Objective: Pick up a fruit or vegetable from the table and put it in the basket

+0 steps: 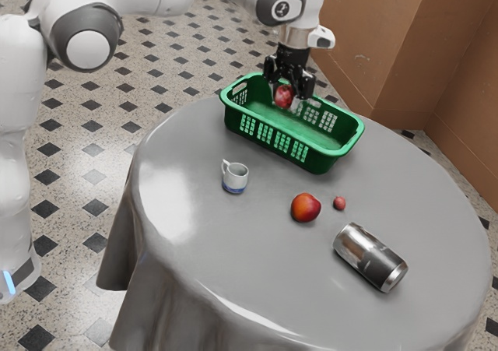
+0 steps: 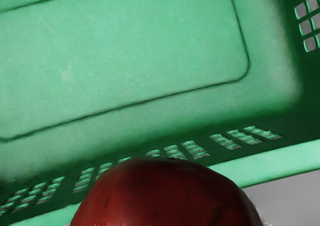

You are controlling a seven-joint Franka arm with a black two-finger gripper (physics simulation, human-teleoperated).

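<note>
Green basket lies below red fruit [image 1: 283, 96], long axis unclear.

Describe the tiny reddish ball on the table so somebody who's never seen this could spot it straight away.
On the round gray table, find the green basket, then the silver-and-black can lying on its side. Between them sits the small pinkish-red ball, beside an orange-red fruit. It is far smaller than that fruit and duller in color.

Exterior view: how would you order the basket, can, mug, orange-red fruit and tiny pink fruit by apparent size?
Basket
Can
Mug and orange-red fruit: too alike to rank
Tiny pink fruit
</note>
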